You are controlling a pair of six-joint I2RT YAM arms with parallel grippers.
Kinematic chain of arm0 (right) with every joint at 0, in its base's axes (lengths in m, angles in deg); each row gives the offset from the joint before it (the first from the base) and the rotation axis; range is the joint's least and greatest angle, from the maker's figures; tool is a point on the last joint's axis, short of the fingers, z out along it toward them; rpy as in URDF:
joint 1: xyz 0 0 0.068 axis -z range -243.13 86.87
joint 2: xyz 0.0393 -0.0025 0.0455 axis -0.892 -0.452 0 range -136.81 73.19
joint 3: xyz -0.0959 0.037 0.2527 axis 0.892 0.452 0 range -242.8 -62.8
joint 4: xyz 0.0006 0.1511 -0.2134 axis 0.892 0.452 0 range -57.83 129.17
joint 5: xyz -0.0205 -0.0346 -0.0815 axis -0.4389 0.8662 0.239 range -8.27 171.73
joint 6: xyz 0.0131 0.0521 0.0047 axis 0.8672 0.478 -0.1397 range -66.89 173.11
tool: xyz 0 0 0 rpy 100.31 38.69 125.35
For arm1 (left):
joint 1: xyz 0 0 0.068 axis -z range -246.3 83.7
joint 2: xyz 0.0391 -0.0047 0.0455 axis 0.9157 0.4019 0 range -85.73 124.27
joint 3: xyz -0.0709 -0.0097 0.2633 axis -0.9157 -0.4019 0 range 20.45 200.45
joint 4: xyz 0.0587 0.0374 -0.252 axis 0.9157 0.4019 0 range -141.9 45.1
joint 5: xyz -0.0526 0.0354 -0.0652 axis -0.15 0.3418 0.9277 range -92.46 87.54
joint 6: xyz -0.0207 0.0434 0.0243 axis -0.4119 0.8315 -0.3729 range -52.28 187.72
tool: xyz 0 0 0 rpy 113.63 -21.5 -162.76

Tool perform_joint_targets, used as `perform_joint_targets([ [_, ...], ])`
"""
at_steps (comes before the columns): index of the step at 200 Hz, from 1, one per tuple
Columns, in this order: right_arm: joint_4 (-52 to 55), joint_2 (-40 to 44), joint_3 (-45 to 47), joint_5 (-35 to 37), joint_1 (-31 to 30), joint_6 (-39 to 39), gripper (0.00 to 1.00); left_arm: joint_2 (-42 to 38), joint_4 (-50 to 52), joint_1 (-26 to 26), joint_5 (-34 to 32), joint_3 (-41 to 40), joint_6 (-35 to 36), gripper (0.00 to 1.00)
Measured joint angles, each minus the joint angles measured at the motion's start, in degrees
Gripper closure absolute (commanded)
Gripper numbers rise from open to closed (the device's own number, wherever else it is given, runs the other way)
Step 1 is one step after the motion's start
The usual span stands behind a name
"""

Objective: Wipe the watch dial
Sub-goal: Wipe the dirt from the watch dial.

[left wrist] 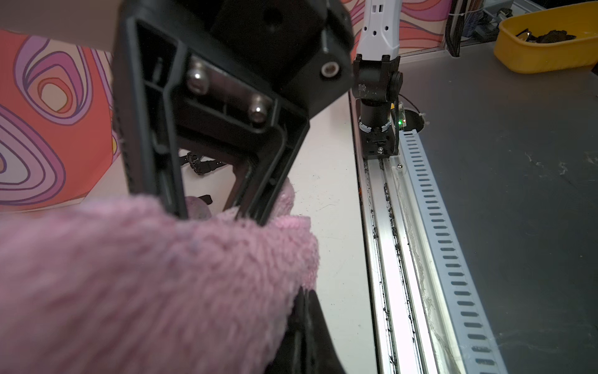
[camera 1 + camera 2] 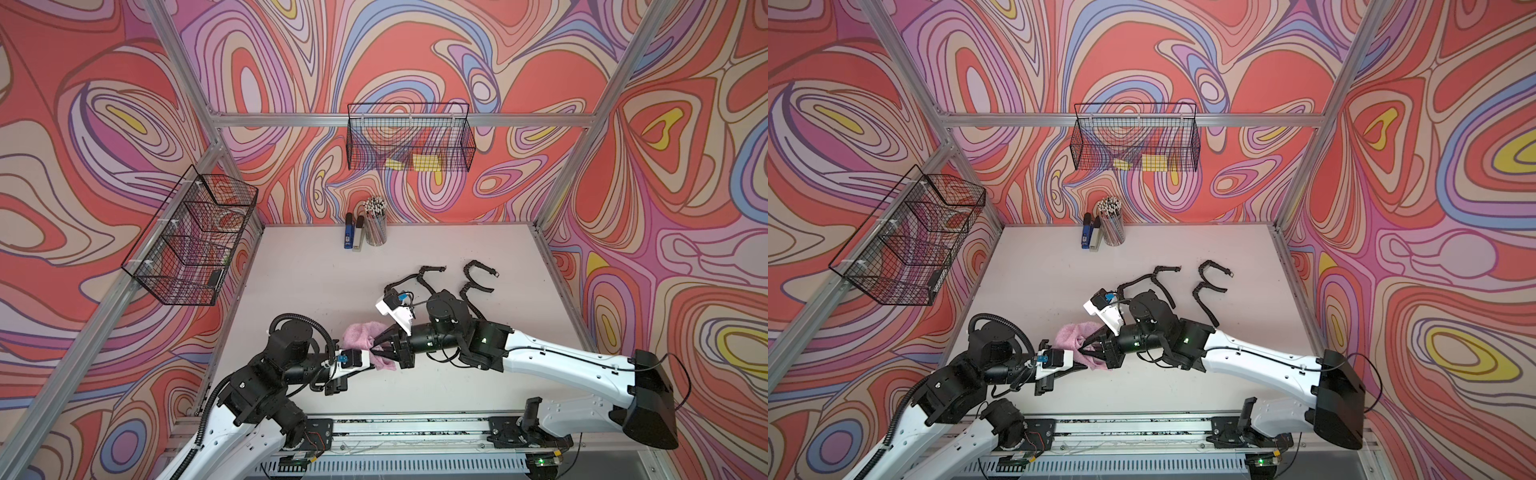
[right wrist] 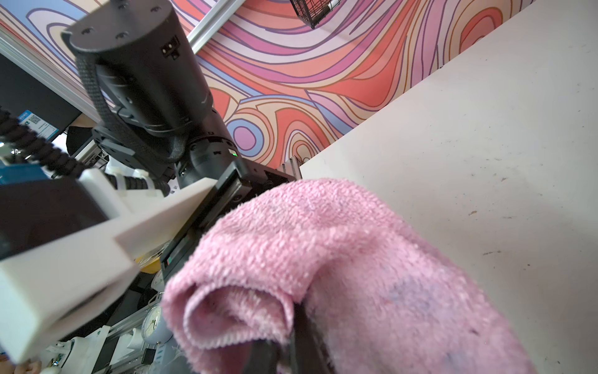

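On the left wall a black wire basket (image 2: 195, 237) hangs above the white table (image 2: 299, 282). At the table's back edge, near the middle, a blue stapler (image 2: 348, 232) and a cup of pencils (image 2: 375, 226) stand side by side. Toward the front, the left gripper (image 2: 1080, 365) points toward the middle with its jaws drawn narrow. Its tip goes under a pink cloth (image 2: 359, 334), so I cannot tell whether anything sits between the jaws. The cloth is bunched between the two arms. From the opposite side the right gripper (image 2: 375, 348) has its jaws pinched together on the cloth, and in the right wrist view the fluffy fabric folds over its fingers (image 3: 302, 336). Behind the right arm, black watches (image 2: 432, 270) lie on the table, apart from the cloth. Their dials are too small to make out.
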Motion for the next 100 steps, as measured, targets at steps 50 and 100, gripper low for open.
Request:
perform_joint_targets([
  [50, -0.2, 0.2, 0.5, 7.2, -1.9, 1.6, 1.00, 0.2, 0.0, 0.0, 0.0, 0.0, -1.2, 1.00],
  [100, 3.2, -1.1, -0.6, 15.8, -1.8, 1.6, 1.00, -0.2, -1.8, 0.0, 0.4, 0.0, -2.7, 1.00],
])
